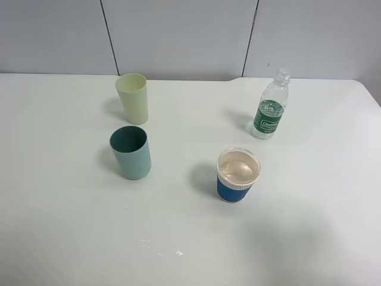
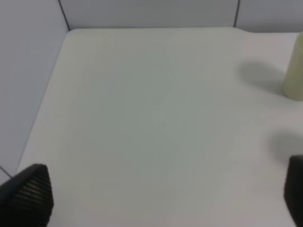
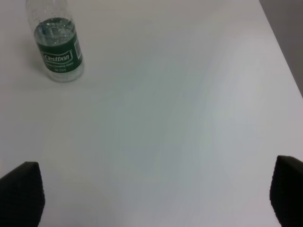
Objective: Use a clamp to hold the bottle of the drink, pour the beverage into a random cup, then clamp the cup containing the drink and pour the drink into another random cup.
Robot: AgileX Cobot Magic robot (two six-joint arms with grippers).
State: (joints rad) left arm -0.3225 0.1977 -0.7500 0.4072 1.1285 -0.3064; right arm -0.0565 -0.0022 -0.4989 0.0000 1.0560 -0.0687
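Note:
The bottle of the drink [image 1: 271, 107] stands upright at the back right of the white table, cap on; the right wrist view shows it too [image 3: 57, 47]. At the left of the middle is the teal tumbler [image 1: 131, 153], dark green inside. The blue-sleeved cup [image 1: 237, 175] stands right of the middle, its inside pinkish-beige and glossy. Neither arm shows in the exterior high view. My left gripper [image 2: 161, 198] is open over bare table, only its black fingertips [image 2: 28, 194] showing. My right gripper [image 3: 154, 194] is open too, well short of the bottle, holding nothing.
A taller pale yellow-green cup [image 1: 133, 98] stands behind the teal tumbler, and its side shows at the edge of the left wrist view [image 2: 294, 71]. Grey wall panels [image 1: 178, 36] run behind the table. A few small white specks [image 1: 161, 250] lie near the front edge.

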